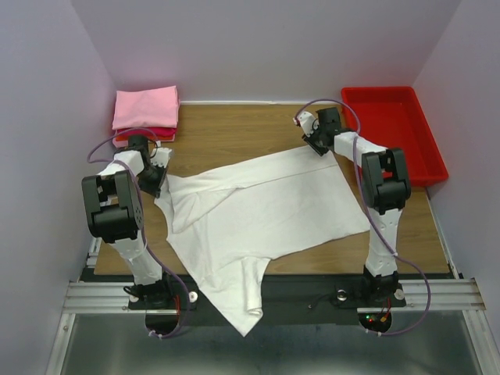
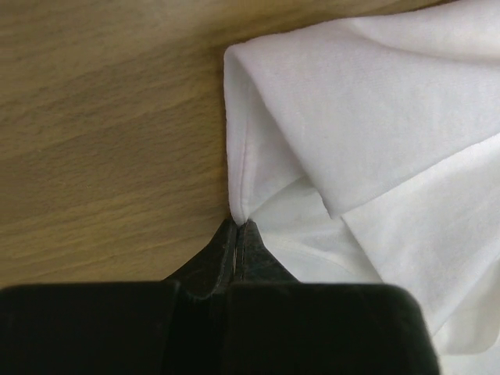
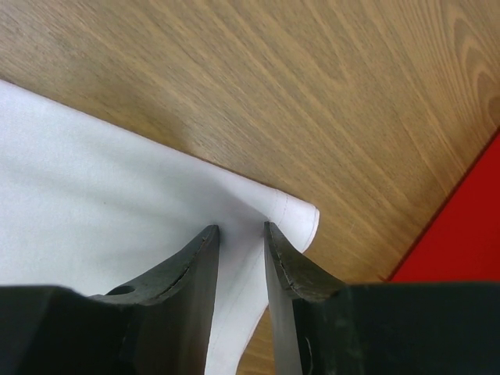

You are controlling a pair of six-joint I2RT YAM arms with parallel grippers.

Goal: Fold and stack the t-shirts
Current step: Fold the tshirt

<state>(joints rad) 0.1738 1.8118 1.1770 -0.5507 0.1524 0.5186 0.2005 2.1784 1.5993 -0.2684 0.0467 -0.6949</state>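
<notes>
Left tool is closed tight on the white t-shirt, pinching a hemmed fold of cloth right at its fingertips. It sits near the left edge of the bench, just in front of the stack in the far left corner. From the pinch the cloth rises into a loose, doubled-over flap, with bare wood to its left.

Right tool has its jaws partly apart. They straddle the shirt close to a rounded, stitched corner, and white cloth shows in the gap between the two fingers. Whether the tips press on the cloth I cannot tell. This corner lies toward the far right of the bench, near the red tray, which stands along the right edge.

Between the two tools the white shirt lies spread across the middle of the bench. Its far edge is folded over in a long band running from the left tool up toward the right one. One part droops over the near edge, between the arm bases.

In the far left corner a folded pink t-shirt lies on top of a folded red t-shirt, of which only the near rim shows.
</notes>
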